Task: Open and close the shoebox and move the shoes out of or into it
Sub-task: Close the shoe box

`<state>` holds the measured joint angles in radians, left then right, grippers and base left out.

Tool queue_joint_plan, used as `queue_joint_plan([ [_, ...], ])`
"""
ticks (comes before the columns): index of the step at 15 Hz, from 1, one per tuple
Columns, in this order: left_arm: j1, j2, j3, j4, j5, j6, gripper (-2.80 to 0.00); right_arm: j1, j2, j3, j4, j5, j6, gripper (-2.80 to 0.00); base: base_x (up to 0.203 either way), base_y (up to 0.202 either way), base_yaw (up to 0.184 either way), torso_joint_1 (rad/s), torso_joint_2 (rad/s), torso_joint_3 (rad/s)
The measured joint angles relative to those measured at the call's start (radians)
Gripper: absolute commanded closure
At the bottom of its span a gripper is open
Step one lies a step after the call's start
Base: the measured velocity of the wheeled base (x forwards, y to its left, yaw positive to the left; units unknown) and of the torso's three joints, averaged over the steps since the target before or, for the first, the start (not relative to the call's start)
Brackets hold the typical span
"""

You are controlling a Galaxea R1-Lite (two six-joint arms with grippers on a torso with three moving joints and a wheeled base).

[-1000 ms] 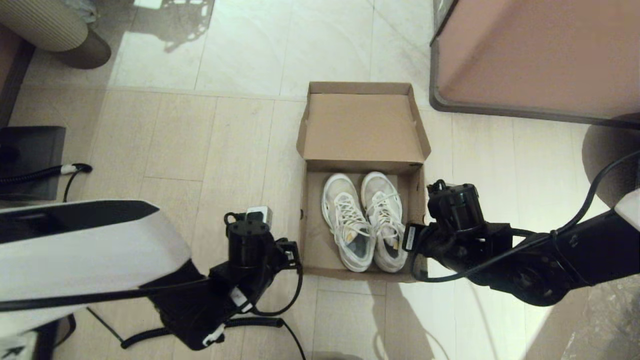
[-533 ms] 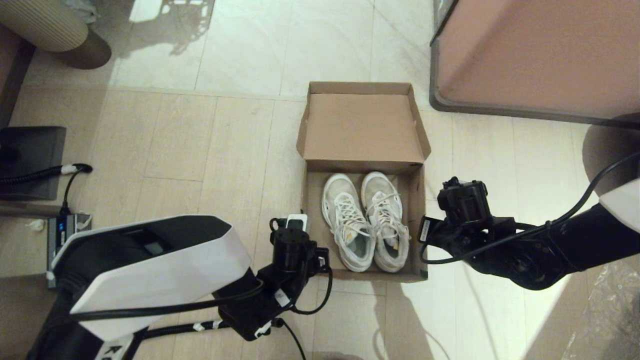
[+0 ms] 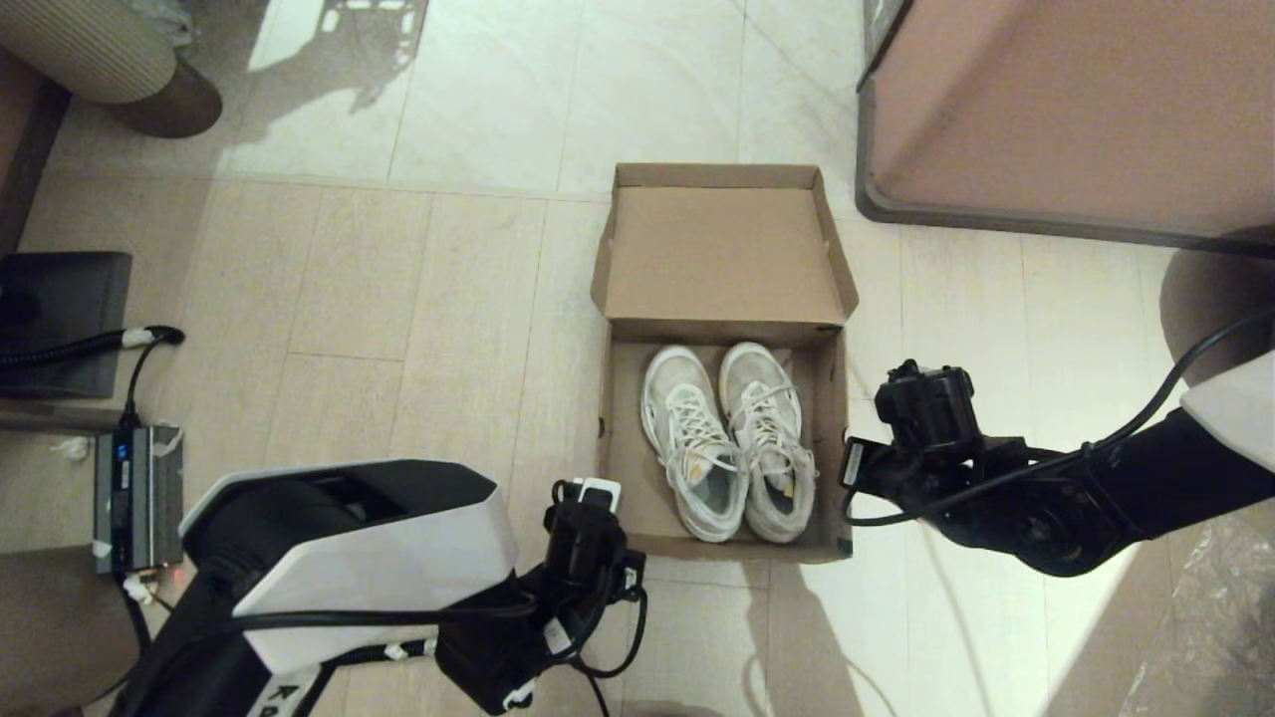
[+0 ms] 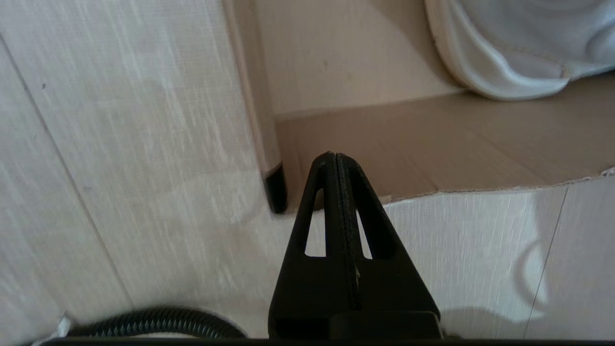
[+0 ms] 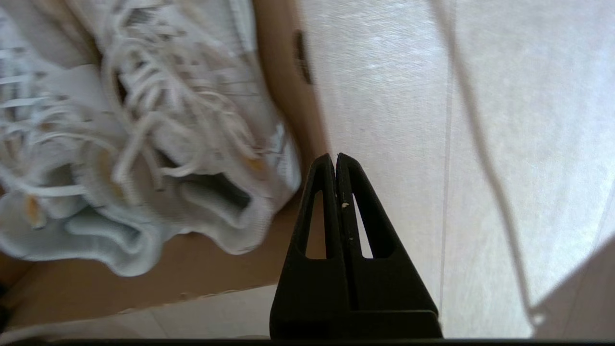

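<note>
Over the floor by the box's near corners: both grippers hovering, holding nothing.
Left gripper (image 4: 336,161): pressing its jaws together, empty, poised beside the near-left corner of the shoebox (image 4: 432,149).
Right gripper (image 5: 336,161): keeping jaws closed, empty, hanging just outside the shoebox's right wall (image 5: 283,86), near the heel end.
Shoebox (image 3: 724,543): sitting on the tiled floor (image 3: 418,299), lid lying flipped back and open.
Shoes (image 3: 722,438): lying side by side inside the box, heels toward the robot.
Cabinet (image 3: 1066,110): standing beyond the box, to the right.
</note>
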<state>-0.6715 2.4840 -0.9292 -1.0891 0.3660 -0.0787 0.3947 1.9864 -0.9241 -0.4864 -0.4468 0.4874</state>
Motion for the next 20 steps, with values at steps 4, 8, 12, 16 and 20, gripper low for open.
queue_joint_plan([
  [4, 0.001, 0.017, -0.021, 0.028, 0.033, 0.003, 0.00, -0.016, -0.006, 0.014, 0.000, 0.000, -0.002, 0.00, 0.000, 0.000, 0.000, 0.000, 0.00, 0.000],
  [8, 0.001, -0.011, 0.068, 0.073, 0.059, -0.004, 0.00, -0.018, -0.008, 0.013, 0.000, 0.000, 0.000, 0.00, 0.000, 0.000, 0.000, 0.000, 0.00, 0.000],
  [12, 0.002, -0.047, 0.183, 0.071, 0.058, -0.006, 0.00, -0.018, -0.006, 0.018, 0.002, 0.001, 0.004, 0.00, 0.000, 0.000, 0.000, 0.000, 0.00, 0.000],
  [16, 0.003, -0.070, 0.262, 0.065, 0.057, -0.017, 0.00, -0.010, 0.002, 0.010, 0.009, 0.060, -0.006, 0.00, 0.000, 0.000, 0.000, 0.000, 0.00, 0.000],
  [20, 0.000, -0.129, 0.230, 0.061, 0.052, -0.028, 0.00, -0.013, 0.052, -0.055, 0.006, 0.109, -0.024, 0.00, 0.000, 0.000, 0.000, 0.000, 0.00, 0.000],
])
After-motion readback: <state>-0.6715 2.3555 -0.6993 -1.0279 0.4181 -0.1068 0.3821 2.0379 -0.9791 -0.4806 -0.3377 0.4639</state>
